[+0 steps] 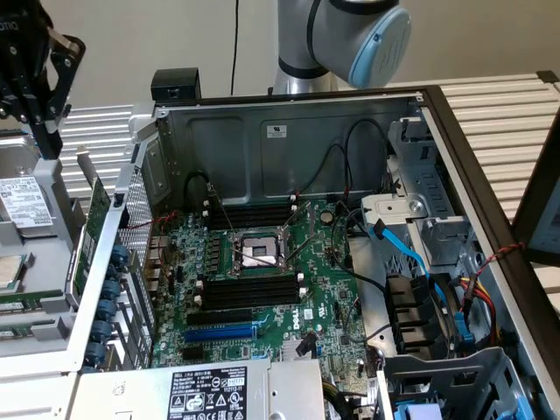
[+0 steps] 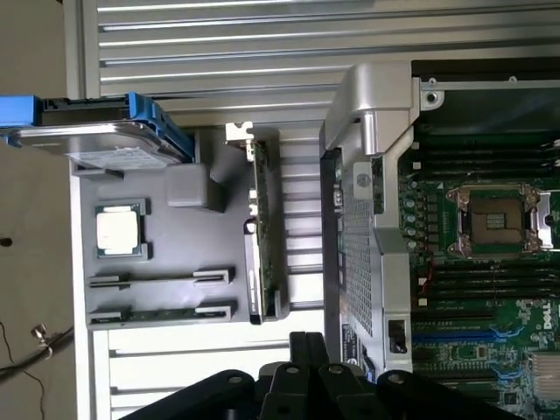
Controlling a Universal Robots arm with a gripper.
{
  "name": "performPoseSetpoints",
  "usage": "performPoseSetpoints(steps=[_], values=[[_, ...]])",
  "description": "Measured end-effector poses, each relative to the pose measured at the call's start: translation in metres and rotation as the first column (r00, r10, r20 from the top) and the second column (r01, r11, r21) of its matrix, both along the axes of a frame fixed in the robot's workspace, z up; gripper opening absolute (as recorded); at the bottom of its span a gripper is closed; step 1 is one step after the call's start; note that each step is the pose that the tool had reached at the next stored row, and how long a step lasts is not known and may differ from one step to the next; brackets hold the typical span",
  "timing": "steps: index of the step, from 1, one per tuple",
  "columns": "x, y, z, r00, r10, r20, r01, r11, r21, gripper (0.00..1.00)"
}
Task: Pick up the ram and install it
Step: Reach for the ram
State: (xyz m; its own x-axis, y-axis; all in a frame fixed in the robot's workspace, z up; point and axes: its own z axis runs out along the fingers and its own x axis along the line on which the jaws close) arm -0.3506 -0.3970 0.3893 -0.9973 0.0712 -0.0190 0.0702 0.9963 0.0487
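Jaws shut over grey tray [image 2: 175, 249]: two rams [image 2: 163, 313], one processor [image 2: 118, 231]

The exterior view looks down obliquely into the open computer case [image 1: 262, 162] (quite near) — the wrist view looks straight down over the parts tray [image 2: 175, 245] beside it; both share the motherboard [image 1: 328, 297].

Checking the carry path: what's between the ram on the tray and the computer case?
In the wrist view, the expansion card stands on edge between the ram and the case.

Open computer case [image 1: 262, 149], motherboard [image 1: 325, 262], hard drive [image 2: 114, 147]
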Motion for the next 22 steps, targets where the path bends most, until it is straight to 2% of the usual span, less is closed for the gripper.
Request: performPoseSetpoints(steps=[6, 14, 16, 17, 18, 19, 20, 22], values=[[-0.027, 0.0034, -0.0046, 1.0000, 0.000, 0.0000, 0.000, 1.0000, -0.0009, 0.10], [-0.063, 0.0110, -0.0095, 1.0000, 0.000, -0.0004, 0.000, 1.0000, -0.0024, 0.10], [-0.067, 0.0122, -0.0094, 1.0000, 0.000, -0.0076, 0.000, 1.0000, -0.0025, 0.10], [-0.070, 0.0124, -0.0094, 0.9999, 0.000, -0.0134, 0.000, 1.0000, -0.0018, 0.10], [-0.072, 0.0126, -0.0094, 0.9998, 0.000, -0.0200, 0.000, 1.0000, 0.0003, 0.10], [-0.074, 0.0127, -0.0094, 0.9997, 0.000, -0.0260, 0.000, 1.0000, 0.0055, 0.10], [-0.077, 0.0127, -0.0094, 0.9995, 0.001, -0.0308, 0.000, 0.9999, 0.0137, 0.10], [-0.079, 0.0134, -0.0091, 0.9995, 0.001, -0.0317, 0.000, 0.9997, 0.0240, 0.10]])
